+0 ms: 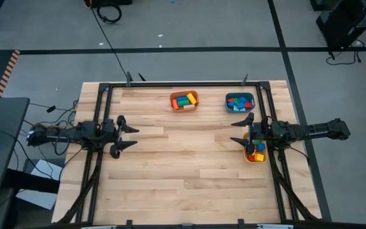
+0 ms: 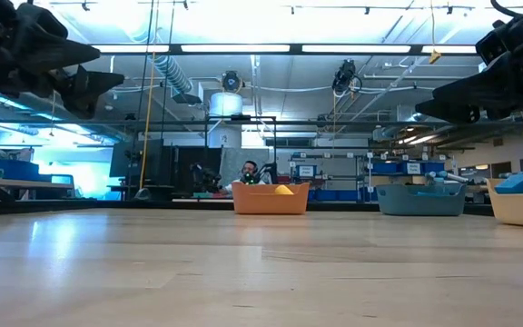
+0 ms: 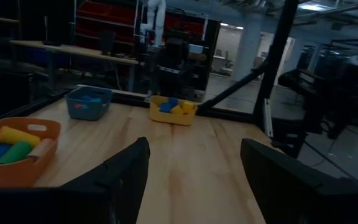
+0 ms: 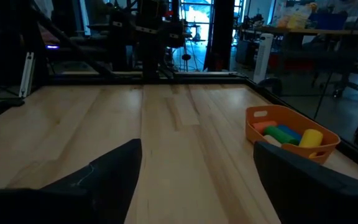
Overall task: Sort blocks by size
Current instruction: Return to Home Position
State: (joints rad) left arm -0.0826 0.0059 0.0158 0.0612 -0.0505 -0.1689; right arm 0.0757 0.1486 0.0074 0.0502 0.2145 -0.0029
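Observation:
The blocks lie in three bins. The orange bin [image 1: 184, 100] at the far middle holds green, blue, yellow and red ones [image 3: 14, 144]. The teal bin [image 1: 239, 102] to its right holds blue and red ones. The yellow bin [image 1: 255, 153], on the right under my right arm, holds red, blue and yellow ones [image 3: 174, 107]. My left gripper [image 1: 136, 137] hovers open over the table's left part, pointing level toward the right. My right gripper [image 1: 232, 132] hovers open opposite it, pointing toward the left. Neither has anything between its fingers.
Bare wooden tabletop [image 1: 183, 165] stretches between the two grippers and toward the near edge. A black frame [image 1: 183, 84] runs along the table's far edge and down both sides. In the low view, a person [image 2: 250, 171] sits in the room behind the orange bin.

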